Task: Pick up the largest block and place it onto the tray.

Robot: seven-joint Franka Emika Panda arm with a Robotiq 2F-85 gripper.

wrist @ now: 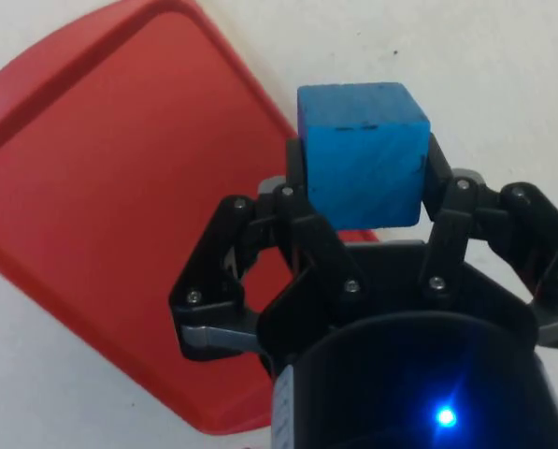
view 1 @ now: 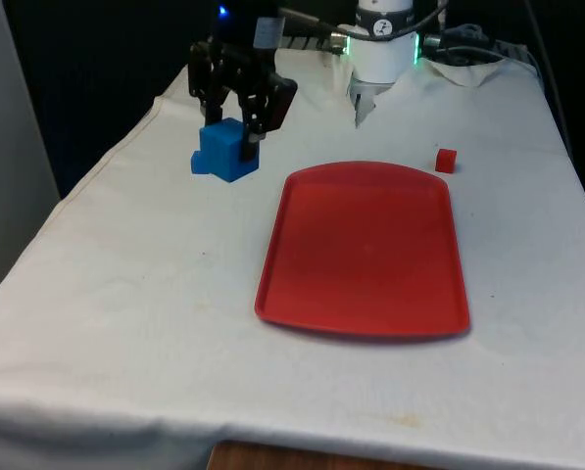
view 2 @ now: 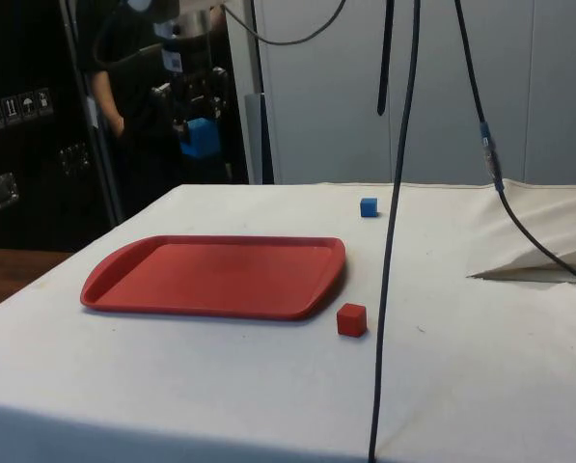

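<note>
- The flat red plastic tray (view 1: 363,249) lies bare at the middle of the table, its long sides running from the near edge toward the far edge; nothing is on it yet, so the placing step is, I judge, not done.
- A small red cube (view 1: 446,160) sits on the white cloth just off the tray's far corner on the front view's right. A low sweep over that corner could knock it.
- The large blue wooden block (view 1: 223,149) is clamped between the black two-finger gripper (view 1: 231,125), whose fingers press on two opposite faces, and is held above the cloth beside the tray on the front view's left.
- In the wrist view the fingers (wrist: 295,180) reach well past the middle of the block's sides, but a quick swing might still let it tilt or slip.
- A small blue cube (view 2: 369,206) rests on the cloth well beyond the tray; it looks safe.
- Letting go too high could make the block bounce or roll off the shallow rim.
</note>
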